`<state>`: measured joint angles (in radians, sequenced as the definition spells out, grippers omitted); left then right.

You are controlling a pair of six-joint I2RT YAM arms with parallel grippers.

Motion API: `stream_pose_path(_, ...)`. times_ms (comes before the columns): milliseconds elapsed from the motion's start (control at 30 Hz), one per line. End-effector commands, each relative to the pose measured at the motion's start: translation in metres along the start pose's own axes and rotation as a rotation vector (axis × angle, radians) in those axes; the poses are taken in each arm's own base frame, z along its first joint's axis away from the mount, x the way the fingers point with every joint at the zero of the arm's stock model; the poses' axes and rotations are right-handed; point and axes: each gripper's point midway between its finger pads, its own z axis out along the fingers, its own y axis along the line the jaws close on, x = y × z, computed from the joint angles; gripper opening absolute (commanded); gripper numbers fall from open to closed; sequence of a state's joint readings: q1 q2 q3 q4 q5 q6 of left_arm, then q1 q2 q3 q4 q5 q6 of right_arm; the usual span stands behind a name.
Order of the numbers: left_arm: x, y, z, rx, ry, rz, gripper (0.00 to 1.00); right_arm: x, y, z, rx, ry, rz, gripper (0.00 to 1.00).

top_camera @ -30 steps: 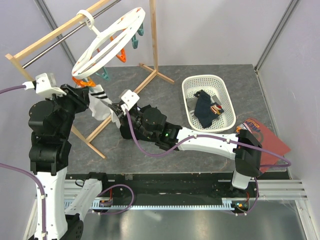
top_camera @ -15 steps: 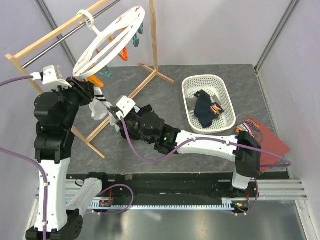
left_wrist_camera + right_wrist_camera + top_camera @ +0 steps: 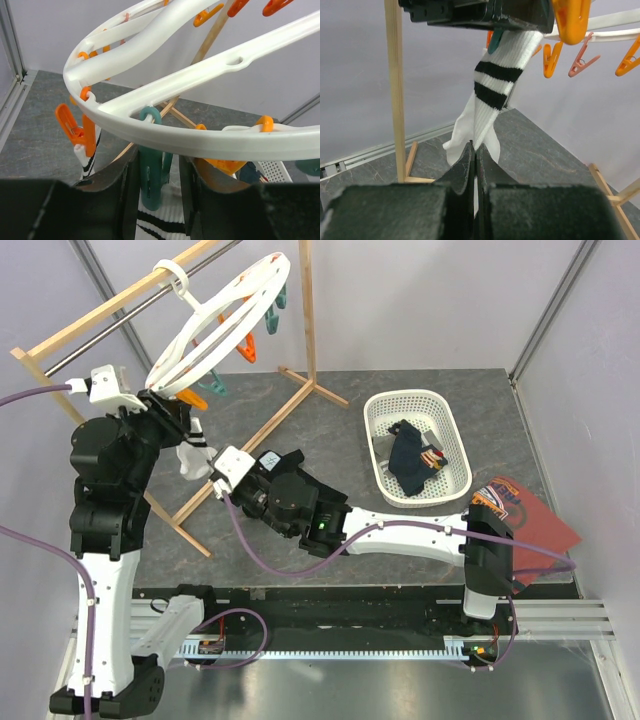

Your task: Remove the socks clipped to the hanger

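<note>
- The right tool (image 3: 475, 150) has its fingers pressed nearly together, pinching the lower part of a white striped sock (image 3: 492, 85) between them.
- From that grip the sock runs upward, two black bands across its cuff, to a teal peg (image 3: 152, 175) hanging under the hanger (image 3: 200, 70).
- The left tool (image 3: 159, 159) sits just beneath the ring, its fingers set narrow on either side of the teal peg. Whether the pads actually press on the peg cannot be told.
- In the left wrist view, just left of that tool, an orange peg (image 3: 89, 137) on the same ring holds another piece of white cloth with black stripes.
- The hanger is a tilted white ring with more orange and teal pegs around it. It is hooked over the top of a wooden frame (image 3: 307, 310) at the back left of the desk (image 3: 330, 420).
- Well to the right of both tools, a white basket (image 3: 404, 394) stands on the desk.
- In the basket lies a bunched dark navy sock (image 3: 405, 468), with an orange-and-white striped cuff showing at its right side.
- A red-brown printed shirt (image 3: 545, 525) lies flat on the desk just right of the basket, partly under the right arm.
</note>
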<state>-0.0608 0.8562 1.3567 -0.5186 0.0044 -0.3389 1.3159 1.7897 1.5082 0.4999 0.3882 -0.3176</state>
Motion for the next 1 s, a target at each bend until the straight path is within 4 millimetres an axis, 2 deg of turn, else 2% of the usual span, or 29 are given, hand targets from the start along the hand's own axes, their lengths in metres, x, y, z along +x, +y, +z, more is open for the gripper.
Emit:
stream_pose_path(0,-0.023,-0.002,-0.004,-0.014,-0.055,0.091,0.42,-0.013,-0.003,0.007,0.028,-0.027,-0.006,0.00)
stream_pose_path(233,-0.021,0.003,0.001,-0.089,-0.019,0.161,0.43,-0.013,0.002,0.009,0.020,-0.026,-0.004,0.00)
stream_pose_path(400,-0.023,-0.003,-0.003,-0.095,-0.021,0.197,0.43,-0.012,0.004,0.009,0.017,-0.021,-0.006,0.00)
stream_pose_path(967,-0.025,0.004,-0.007,-0.127,-0.012,0.312,0.49,-0.004,0.011,0.011,0.001,-0.013,0.021,0.00)
